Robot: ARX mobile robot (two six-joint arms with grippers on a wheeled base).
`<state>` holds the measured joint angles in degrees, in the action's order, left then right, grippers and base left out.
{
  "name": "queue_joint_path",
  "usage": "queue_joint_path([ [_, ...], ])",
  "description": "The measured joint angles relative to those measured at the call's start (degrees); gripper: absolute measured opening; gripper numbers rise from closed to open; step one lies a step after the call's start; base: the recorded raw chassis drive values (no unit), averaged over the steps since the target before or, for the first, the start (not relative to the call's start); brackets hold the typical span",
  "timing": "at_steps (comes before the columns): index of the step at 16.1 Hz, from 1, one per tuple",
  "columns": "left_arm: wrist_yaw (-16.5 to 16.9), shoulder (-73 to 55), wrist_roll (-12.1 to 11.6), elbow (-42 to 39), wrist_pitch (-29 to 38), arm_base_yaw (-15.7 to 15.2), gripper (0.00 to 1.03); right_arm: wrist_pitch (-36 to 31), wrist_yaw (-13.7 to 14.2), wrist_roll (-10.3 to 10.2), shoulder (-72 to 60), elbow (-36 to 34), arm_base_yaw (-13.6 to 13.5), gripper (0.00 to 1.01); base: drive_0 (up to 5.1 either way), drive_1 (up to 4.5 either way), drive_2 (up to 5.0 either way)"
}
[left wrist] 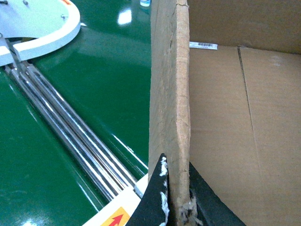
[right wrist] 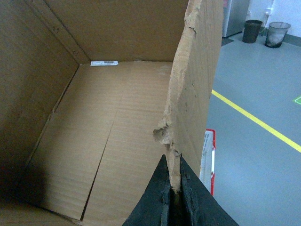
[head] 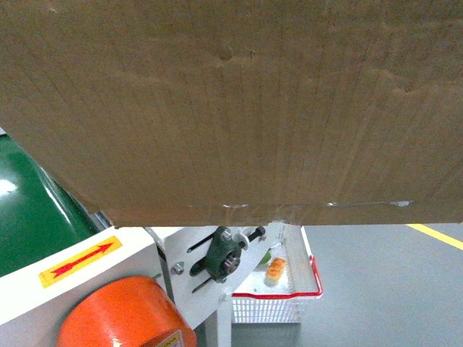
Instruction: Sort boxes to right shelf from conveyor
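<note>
cardboard box [head: 231, 108], both jaws clamping walls

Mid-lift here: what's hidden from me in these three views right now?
- Right shelf: in no view.
- Head view: the cardboard box fills the upper frame, hiding both arms and whatever lies ahead.
- Conveyor belt: only a slice beside the box wall in the left wrist view; the edges cut off the rest.
- Label strip: print too small to read.
- White basket: contents blurred, partly behind the conveyor housing.
</note>
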<state>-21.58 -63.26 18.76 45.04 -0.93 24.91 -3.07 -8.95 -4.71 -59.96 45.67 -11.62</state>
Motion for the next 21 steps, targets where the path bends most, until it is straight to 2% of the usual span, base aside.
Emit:
queue_joint_path([
  [21,0.00,0.00,-0.02,0.00,0.00,0.00,0.02,0.00,-0.02,0.00,0.00,0.00,0.00,0.02,-1.6,-1.61,-1.6],
])
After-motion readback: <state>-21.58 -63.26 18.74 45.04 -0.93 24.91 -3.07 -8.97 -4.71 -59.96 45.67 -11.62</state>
